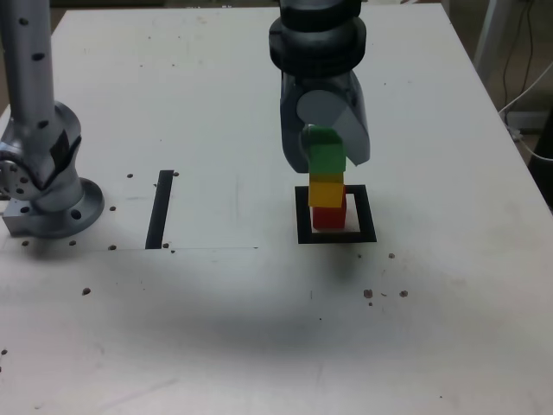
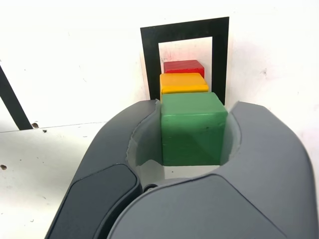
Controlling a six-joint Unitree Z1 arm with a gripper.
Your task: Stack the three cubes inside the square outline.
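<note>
Watching the top of the stack now: seeing green cube (image 2: 193, 134) betw. the fingers (image 2: 279, 144), set narrow around it, one on each side. Can't tell a firm grip from a slight release w/ this view, so not calling it. Spotting yellow cube (image 1: 326, 192) directly below green, then red cube (image 1: 329, 218) at the bottom, inside the square outline (image 1: 366, 216), w/ white showing beside it & black tape all round. Looking approx. in line in ext. view, green over yellow over red; can't confirm full contact betw. green & yellow, tho. Judging this as the last placement, i.e. seating green & letting go, w/ task nearly done. Needing next: check green sits flat & square on yellow, then ease the fingers apart evenly, w/o twist or sideways push, & back straight off along the open line, slow at first. Risking a drag on green if pulling away w/ one side touching, poss. toppling yellow too. Leaving red alone, obv., & keeping well clear of the tower on exit.
</note>
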